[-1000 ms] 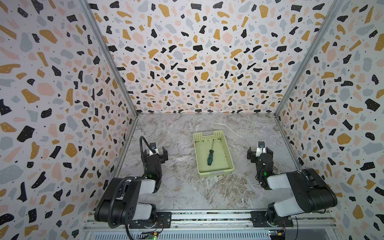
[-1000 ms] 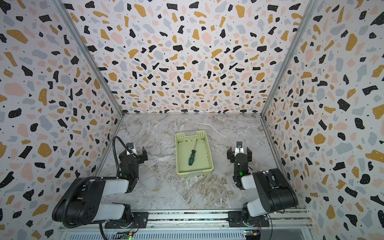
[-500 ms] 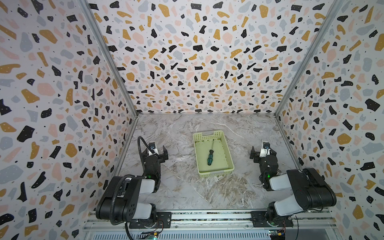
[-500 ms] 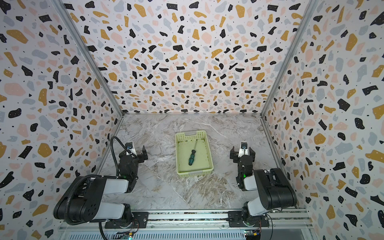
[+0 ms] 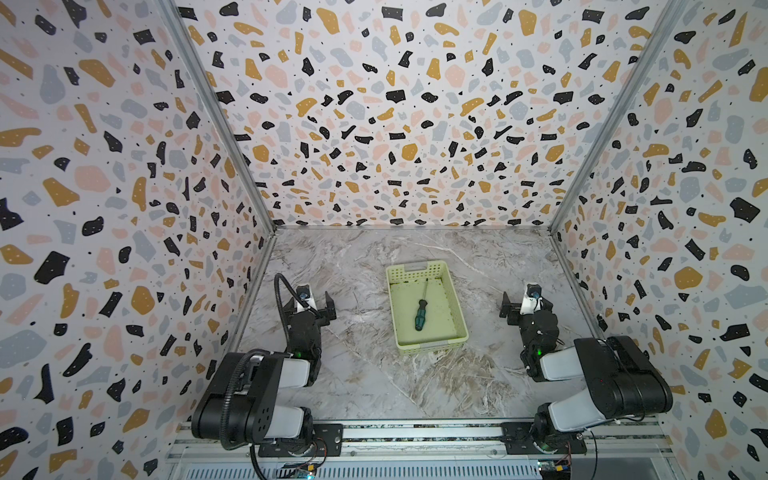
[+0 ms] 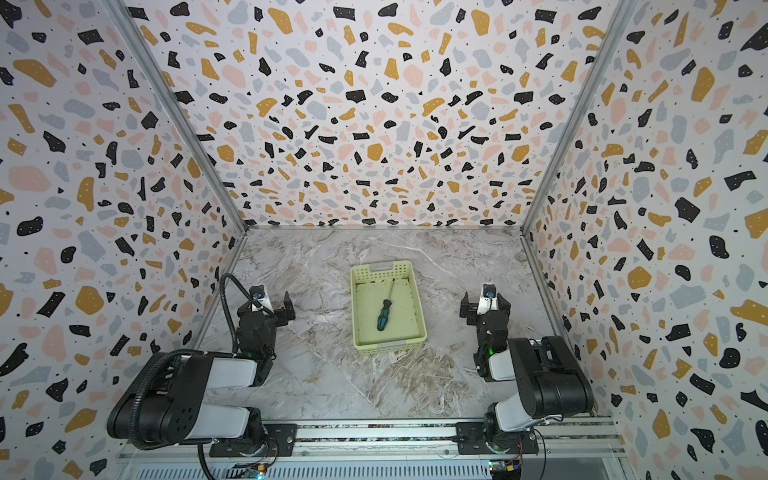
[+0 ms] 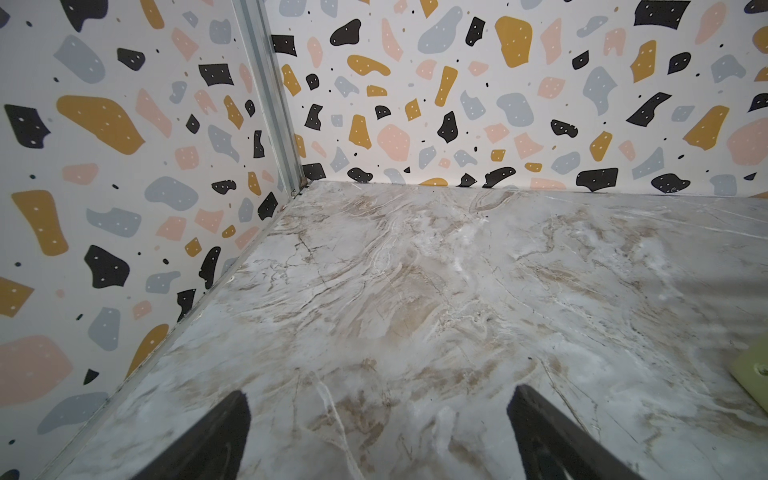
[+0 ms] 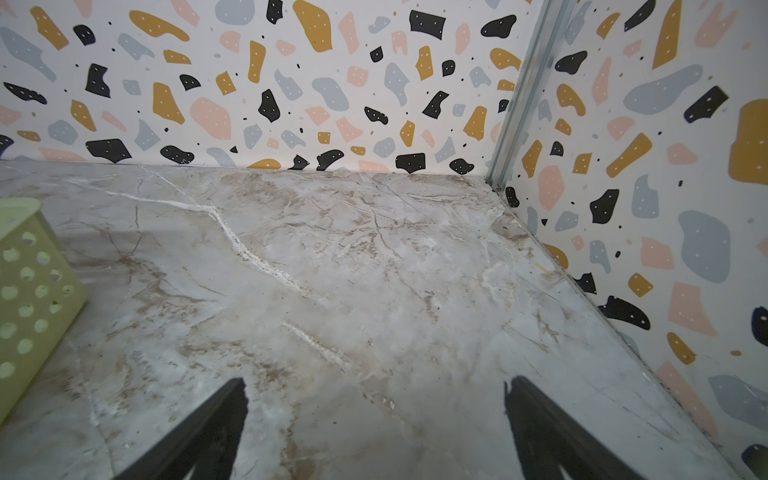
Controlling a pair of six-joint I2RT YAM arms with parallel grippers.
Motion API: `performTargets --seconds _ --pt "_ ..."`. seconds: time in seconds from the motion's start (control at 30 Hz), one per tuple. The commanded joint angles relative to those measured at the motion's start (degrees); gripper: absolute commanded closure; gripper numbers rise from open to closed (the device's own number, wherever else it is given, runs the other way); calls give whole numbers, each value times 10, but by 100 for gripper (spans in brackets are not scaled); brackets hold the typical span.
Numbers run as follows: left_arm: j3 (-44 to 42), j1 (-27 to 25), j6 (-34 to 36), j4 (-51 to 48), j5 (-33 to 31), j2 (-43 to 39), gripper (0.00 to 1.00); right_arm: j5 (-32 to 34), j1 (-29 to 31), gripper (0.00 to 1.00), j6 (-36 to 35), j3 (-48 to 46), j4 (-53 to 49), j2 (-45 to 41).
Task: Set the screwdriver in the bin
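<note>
Since the screwdriver (image 5: 420, 311) lies flat inside the bin (image 5: 432, 345) in the middle, the task looks done; left claw (image 7: 379, 390) and right claw (image 8: 374, 380) gape empty either side, nothing left to move.

The screwdriver (image 5: 421, 312) lies in the bin (image 5: 432, 348) at the middle of the counter (image 5: 374, 374), shaft seemingly pointing rearward; left gripper (image 5: 316, 301) and right gripper (image 5: 524, 302) flank the bin.
</note>
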Motion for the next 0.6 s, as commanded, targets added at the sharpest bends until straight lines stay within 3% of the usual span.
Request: performTargets --seconds 0.0,0.57 --pt "-7 2 -4 36 -9 -1 1 3 3 1 1 2 14 -5" --pt "-4 2 -5 33 -9 0 0 3 3 1 2 4 15 -2"
